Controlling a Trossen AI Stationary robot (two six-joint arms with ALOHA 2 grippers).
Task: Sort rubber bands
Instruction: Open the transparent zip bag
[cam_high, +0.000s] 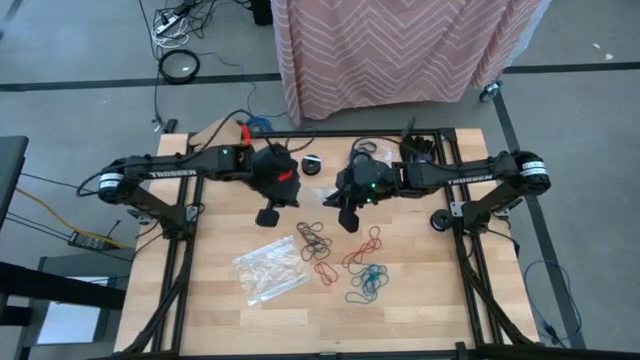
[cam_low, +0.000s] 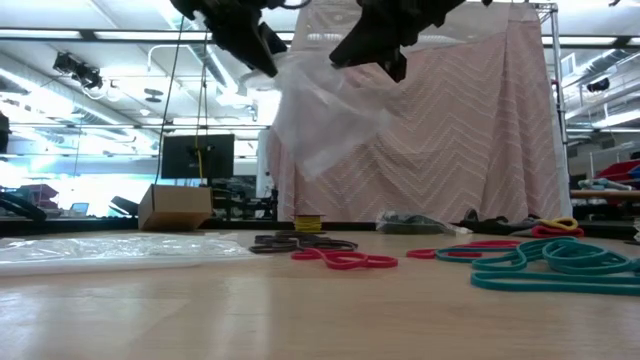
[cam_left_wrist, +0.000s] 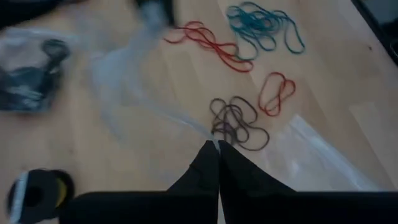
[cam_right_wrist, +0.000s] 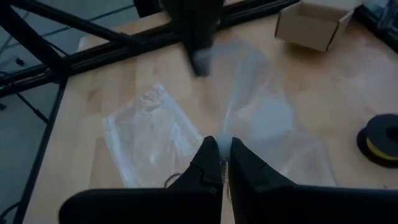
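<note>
I see the rubber bands (cam_high: 345, 260) lying loose on the tabletop (cam_high: 420, 300), a little toward its near edge from the middle, in separate little heaps: dark brown ones (cam_left_wrist: 235, 122) next to a red pair (cam_left_wrist: 275, 94), more red ones (cam_left_wrist: 208, 42) beyond, and the teal ones (cam_left_wrist: 264, 25) nearest the near edge. A flat clear bag (cam_high: 270, 268) lies just beside them toward the left edge.

Above the middle of the table I have both grippers raised, with a second clear bag (cam_low: 325, 115) stretched between them. My left gripper (cam_left_wrist: 217, 146) has its jaws pressed together on one edge of that bag; my right gripper (cam_right_wrist: 222, 149) pinches the other edge. A small black disc (cam_high: 312, 165) sits near the far edge.
</note>
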